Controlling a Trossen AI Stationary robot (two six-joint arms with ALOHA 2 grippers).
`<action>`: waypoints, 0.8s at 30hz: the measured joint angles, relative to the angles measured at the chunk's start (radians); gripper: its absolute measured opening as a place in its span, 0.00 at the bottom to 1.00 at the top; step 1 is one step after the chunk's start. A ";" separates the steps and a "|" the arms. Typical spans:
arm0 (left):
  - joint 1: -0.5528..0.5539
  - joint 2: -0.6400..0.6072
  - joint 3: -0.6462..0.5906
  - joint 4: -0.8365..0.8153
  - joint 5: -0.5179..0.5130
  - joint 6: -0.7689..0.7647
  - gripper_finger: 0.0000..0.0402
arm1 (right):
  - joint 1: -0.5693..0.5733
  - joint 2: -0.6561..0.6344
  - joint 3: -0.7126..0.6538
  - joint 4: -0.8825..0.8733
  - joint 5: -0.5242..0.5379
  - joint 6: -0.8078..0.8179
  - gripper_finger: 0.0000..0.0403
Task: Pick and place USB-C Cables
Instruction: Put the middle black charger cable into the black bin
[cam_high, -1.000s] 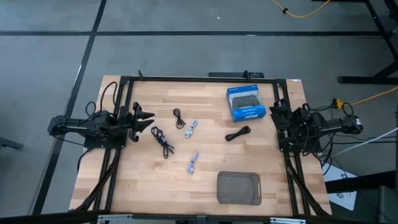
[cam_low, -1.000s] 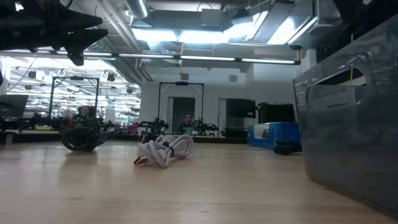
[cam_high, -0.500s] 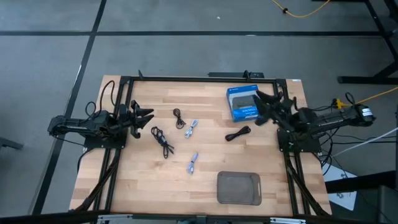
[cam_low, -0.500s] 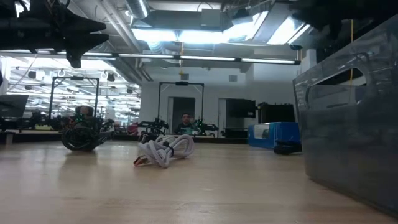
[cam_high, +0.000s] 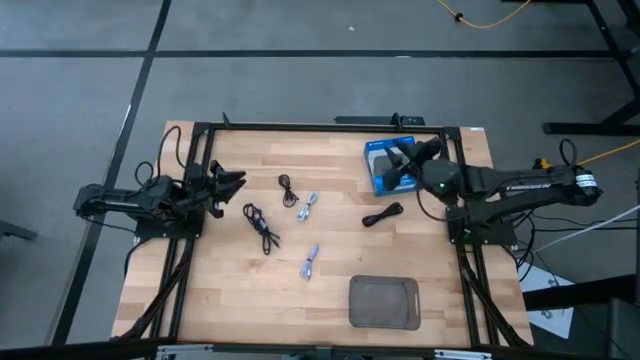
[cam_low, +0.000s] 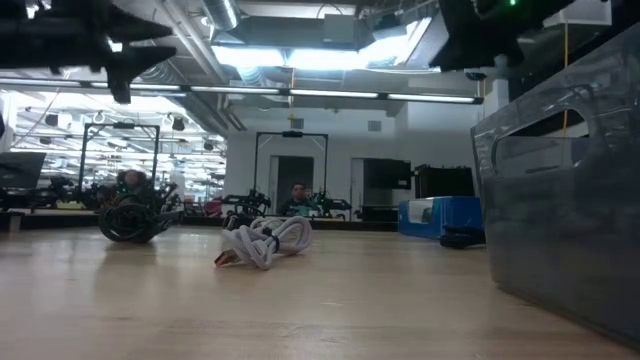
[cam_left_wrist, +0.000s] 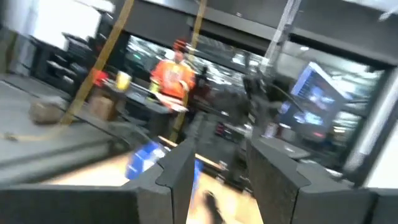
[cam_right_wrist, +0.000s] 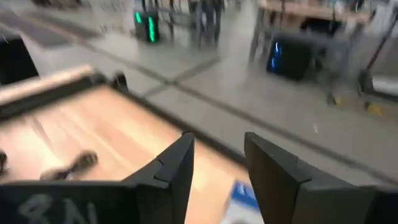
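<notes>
We see a wooden table (cam_high: 230, 300) with a grey tray (cam_high: 384, 302) near its front edge and a blue box (cam_high: 385, 178) at the back right. Our right gripper (cam_high: 399, 163) hangs over the blue box with its fingers (cam_right_wrist: 171, 168) apart and holding nothing, and our left gripper (cam_high: 228, 180) waits at the left edge, its fingers (cam_left_wrist: 177, 168) also apart and empty. The cables lie on the wood between the arms: black ones (cam_high: 261, 226) (cam_high: 288, 187) (cam_high: 382, 215) and white ones (cam_high: 307, 206) (cam_high: 311, 261), all outside the tray.
</notes>
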 joint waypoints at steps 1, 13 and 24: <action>0.006 0.029 0.030 0.003 -0.009 0.031 0.34 | -0.001 0.000 0.005 -0.053 -0.019 0.049 0.36; 0.095 0.672 0.624 -0.391 0.056 0.268 0.34 | -0.001 0.001 0.005 -0.288 -0.138 0.333 0.36; 0.210 1.220 1.031 -0.896 0.057 0.423 0.34 | -0.001 0.001 0.005 -0.320 -0.139 0.310 0.36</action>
